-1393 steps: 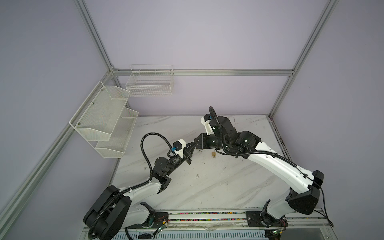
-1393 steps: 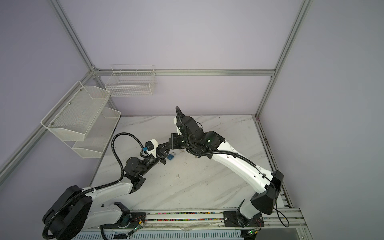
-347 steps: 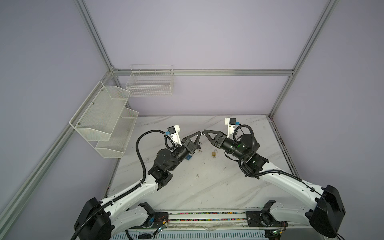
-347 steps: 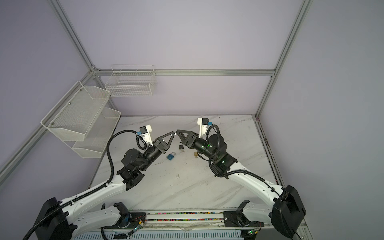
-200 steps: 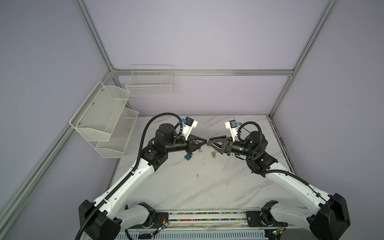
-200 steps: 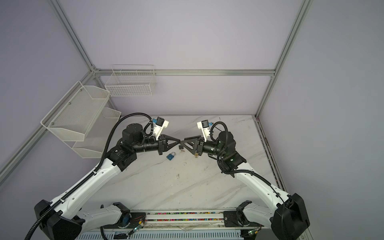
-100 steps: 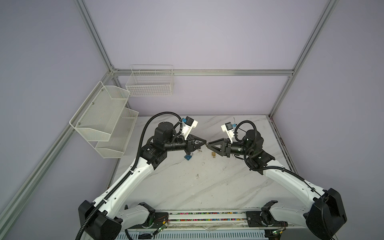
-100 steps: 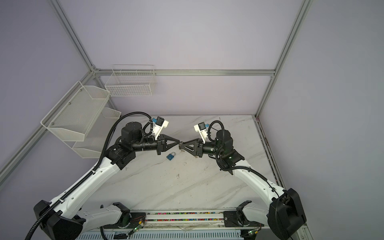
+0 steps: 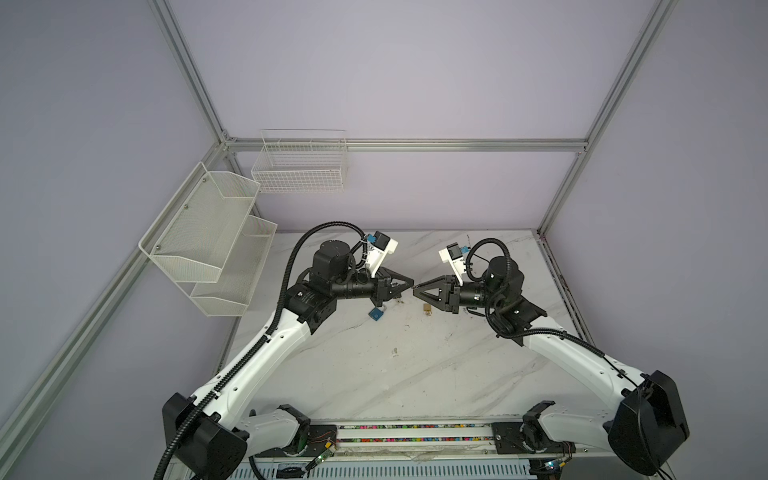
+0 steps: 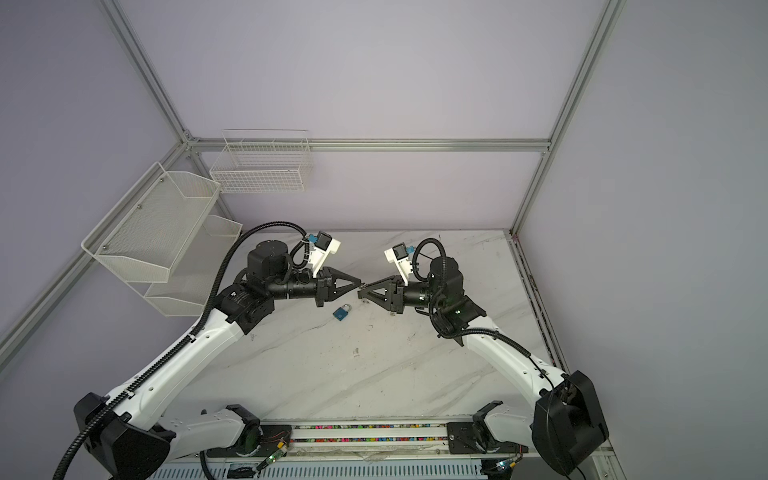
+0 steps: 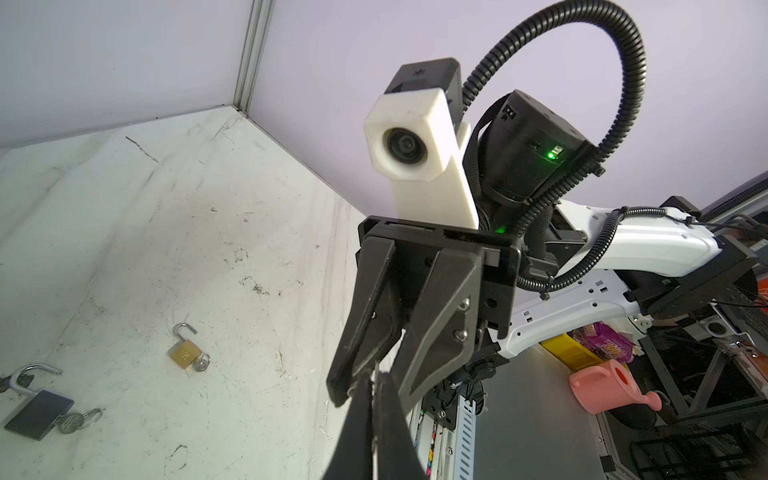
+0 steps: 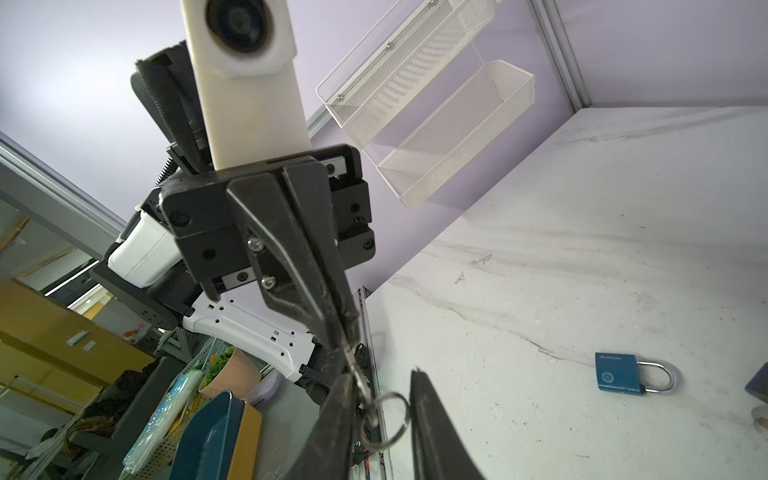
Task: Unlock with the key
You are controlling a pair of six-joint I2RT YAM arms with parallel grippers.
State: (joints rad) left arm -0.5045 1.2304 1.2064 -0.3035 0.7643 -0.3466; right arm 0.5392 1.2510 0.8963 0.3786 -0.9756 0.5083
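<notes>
The left arm reaches in level over the white marbled surface point(image 9: 374, 374). Its left pincer point(image 9: 410, 286) is pressed together on a small silver key on its wire ring point(image 12: 388, 395), held up in the air. Below that tip and a little to its left lies the blue padlock point(image 10: 341, 311), flat on the surface with its shackle closed, so it is probably the lock to open. The right pincer point(image 10: 360, 293) stands tip to tip with the left one. Its fingers are partly spread, and the ring hangs between them, touching neither. Further right, a small brass padlock point(image 11: 185, 353) lies with its shackle already open.

This looks like a handover, and the ring is the weak spot. If the right pincer closes on the loose ring rather than the key, the key would probably dangle and swing, and it could not be aimed at a keyhole. If the left pincer lets go too soon, the key would drop to the surface. With the tips this close, they could also knock together.
</notes>
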